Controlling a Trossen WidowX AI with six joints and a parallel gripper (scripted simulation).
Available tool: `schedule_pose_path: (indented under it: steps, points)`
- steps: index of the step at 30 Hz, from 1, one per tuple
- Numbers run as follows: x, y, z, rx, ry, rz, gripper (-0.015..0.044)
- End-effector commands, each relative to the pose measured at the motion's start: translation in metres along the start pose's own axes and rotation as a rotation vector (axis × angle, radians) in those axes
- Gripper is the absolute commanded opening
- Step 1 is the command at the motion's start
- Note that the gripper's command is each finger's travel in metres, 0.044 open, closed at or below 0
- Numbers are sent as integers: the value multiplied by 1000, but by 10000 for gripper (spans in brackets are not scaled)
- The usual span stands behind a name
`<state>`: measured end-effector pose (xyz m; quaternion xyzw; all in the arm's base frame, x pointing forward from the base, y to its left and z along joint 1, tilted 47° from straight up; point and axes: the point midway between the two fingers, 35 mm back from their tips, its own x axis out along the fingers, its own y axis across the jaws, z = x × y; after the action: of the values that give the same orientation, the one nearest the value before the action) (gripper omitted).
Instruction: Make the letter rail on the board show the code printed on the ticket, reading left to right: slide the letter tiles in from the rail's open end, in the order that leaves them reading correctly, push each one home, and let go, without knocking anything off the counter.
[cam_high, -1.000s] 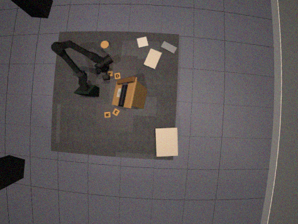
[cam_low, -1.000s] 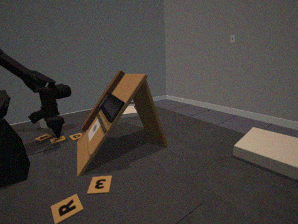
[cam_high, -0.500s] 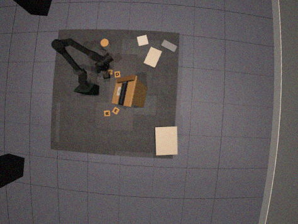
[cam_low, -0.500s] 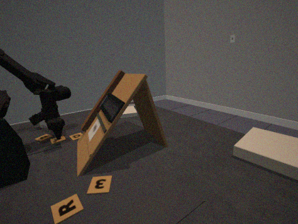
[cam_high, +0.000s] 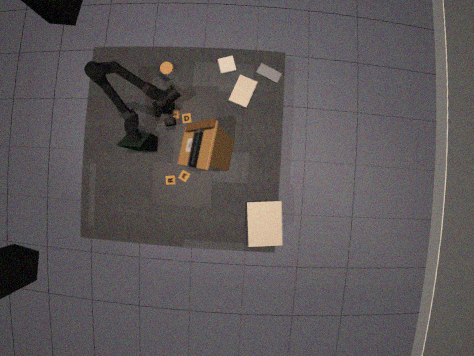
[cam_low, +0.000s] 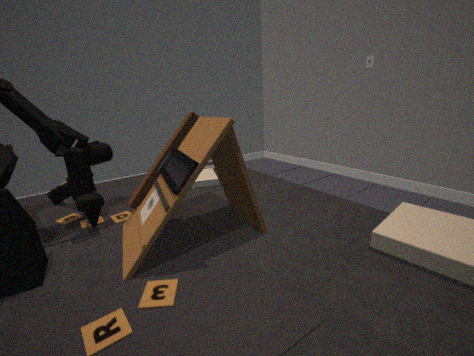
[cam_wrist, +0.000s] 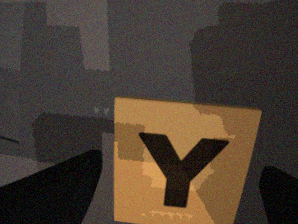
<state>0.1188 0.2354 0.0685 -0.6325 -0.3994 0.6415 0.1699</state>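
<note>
My gripper is open, low over the Y tile, which shows between the fingertips, nothing held. The D tile lies nearby; another tile, letter unreadable, lies on the other side. The R tile and a tile whose letter looks like E or M lie by the board's lower side. The tilted wooden board bears the dark rail and white ticket; its print is illegible here. No tile shows in the rail.
An orange-topped cylinder stands behind the arm. Two pale blocks and a grey block lie at the upper right. A large pale box sits at the counter's corner.
</note>
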Motion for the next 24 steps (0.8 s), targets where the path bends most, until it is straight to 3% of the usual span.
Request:
schedule_pose_path:
  steps: [1,16,24]
  points:
    - [0,1,-1,2,4,4,333]
    - [0,0,-1,2,4,4,233]
    - [-5,0,0,2,4,4,23]
